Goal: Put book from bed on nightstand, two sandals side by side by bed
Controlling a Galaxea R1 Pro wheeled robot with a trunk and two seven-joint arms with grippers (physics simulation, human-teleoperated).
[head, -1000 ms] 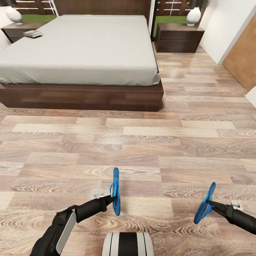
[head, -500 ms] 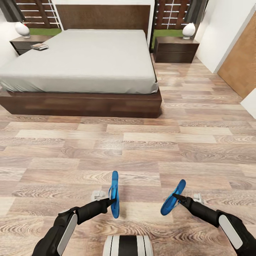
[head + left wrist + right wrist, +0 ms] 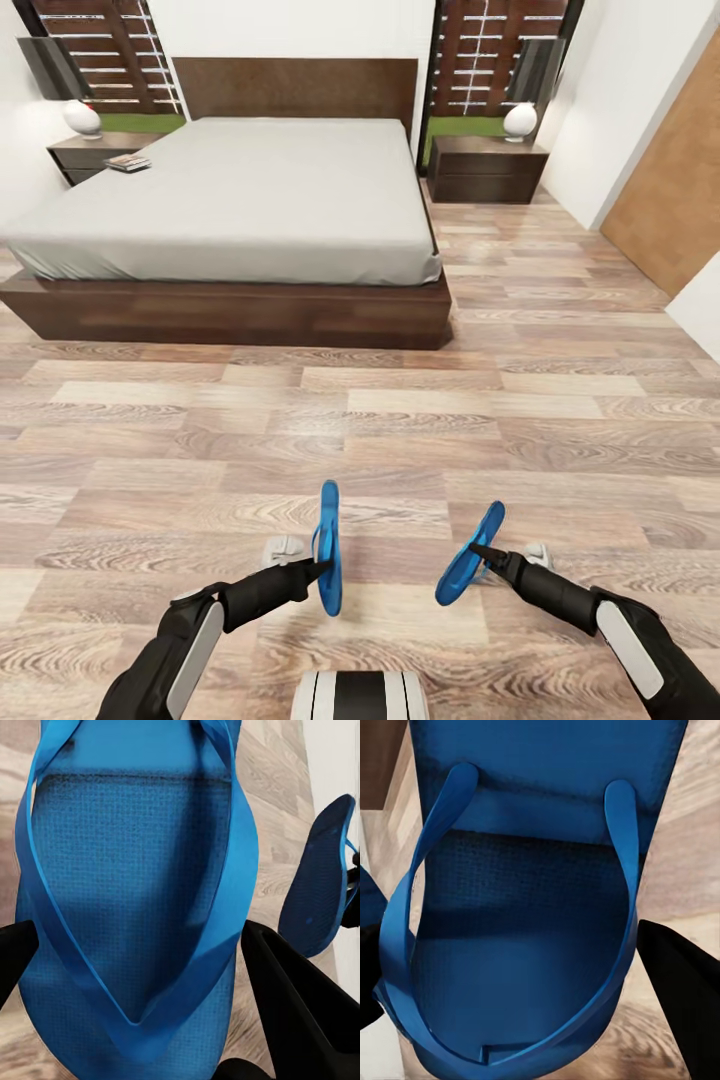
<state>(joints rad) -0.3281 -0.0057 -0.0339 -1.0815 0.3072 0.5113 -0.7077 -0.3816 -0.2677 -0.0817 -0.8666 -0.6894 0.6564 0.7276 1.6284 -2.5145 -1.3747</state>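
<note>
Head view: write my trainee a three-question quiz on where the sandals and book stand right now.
1. True or false: the left gripper holds a sandal clear of the floor.
2. The book lies on: A) the bed B) the left nightstand C) the floor.
3. What does the right gripper carry?

Key: 1 true. 2 A. 3 the other sandal, tilted, its fingers shut on it.
</note>
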